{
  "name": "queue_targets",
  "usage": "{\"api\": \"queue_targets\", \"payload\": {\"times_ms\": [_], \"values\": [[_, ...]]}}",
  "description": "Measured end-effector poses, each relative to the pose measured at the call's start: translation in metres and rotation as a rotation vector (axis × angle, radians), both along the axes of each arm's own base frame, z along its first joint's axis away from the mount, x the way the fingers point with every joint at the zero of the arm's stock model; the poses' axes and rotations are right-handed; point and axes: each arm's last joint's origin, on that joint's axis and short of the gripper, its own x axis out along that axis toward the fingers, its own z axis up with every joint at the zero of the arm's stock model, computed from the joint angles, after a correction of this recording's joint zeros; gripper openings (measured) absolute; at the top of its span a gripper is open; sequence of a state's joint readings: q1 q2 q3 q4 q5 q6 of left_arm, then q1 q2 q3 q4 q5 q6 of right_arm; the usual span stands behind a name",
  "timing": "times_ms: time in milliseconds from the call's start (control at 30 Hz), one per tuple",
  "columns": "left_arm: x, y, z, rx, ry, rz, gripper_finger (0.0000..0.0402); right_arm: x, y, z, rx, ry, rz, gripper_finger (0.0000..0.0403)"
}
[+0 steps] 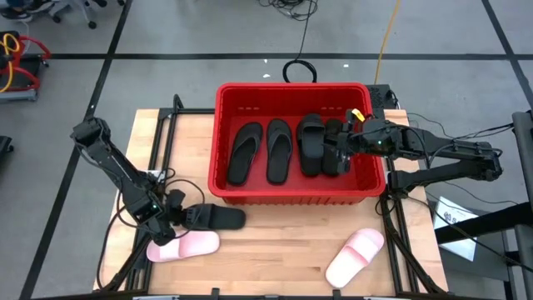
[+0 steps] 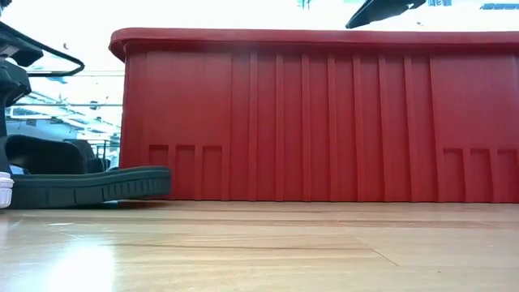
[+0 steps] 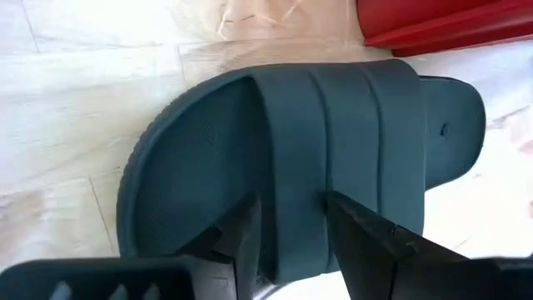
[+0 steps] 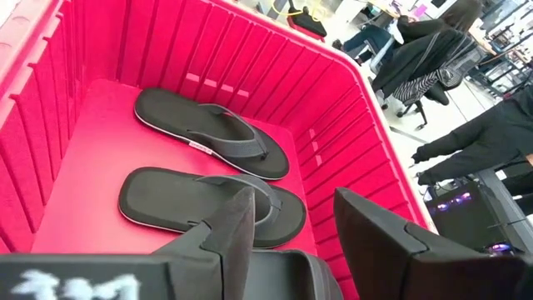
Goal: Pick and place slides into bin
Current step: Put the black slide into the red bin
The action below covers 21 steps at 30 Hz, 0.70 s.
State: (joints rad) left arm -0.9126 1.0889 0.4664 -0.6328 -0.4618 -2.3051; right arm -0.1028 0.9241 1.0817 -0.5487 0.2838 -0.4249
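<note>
A black wide-strap slide (image 1: 218, 218) (image 3: 300, 158) lies sole down on the wooden table, just in front of the red bin (image 1: 291, 87) near its left corner. My left gripper (image 1: 186, 217) (image 3: 291, 204) is open and low over it, slanting down, fingers either side of a part of its strap. My right gripper (image 1: 337, 150) (image 4: 291, 208) hangs open and empty over the bin's right half. In the bin lie two black thong slides (image 1: 244, 152) (image 1: 278, 150) and two black wide-strap ones (image 1: 310, 143). Two pink slides (image 1: 183, 246) (image 1: 354, 257) lie on the table near its front edge. My left gripper comes at the black slide's strap (image 3: 291, 167) slanting down from the table's left side, with one finger (image 3: 241, 233) by the strap's edge and the other (image 3: 358, 237) over the strap. Whether they touch it I cannot tell. The slide lies flat on the table.
The bin's tall red wall (image 2: 324, 122) stands close behind the black slide (image 2: 89, 185). One pink slide lies right beside my left gripper. Bare wood (image 1: 275, 250) lies between the two pink slides. Beyond the table, people (image 4: 433, 50) sit and cables lie on the floor.
</note>
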Motion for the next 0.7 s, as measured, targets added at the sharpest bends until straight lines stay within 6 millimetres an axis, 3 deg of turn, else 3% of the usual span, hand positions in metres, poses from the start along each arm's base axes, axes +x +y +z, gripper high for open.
{"api": "queue_targets", "payload": {"times_ms": [433,700], "values": [[-0.002,0.002,0.003,0.010,0.000,-0.043,0.0136,0.000,0.000,0.001,0.037,-0.025,-0.021,0.0155],[0.001,0.001,-0.019,-0.038,-0.220,-0.051,0.0136,0.000,0.000,0.001,0.037,-0.024,-0.021,0.0155]]}}
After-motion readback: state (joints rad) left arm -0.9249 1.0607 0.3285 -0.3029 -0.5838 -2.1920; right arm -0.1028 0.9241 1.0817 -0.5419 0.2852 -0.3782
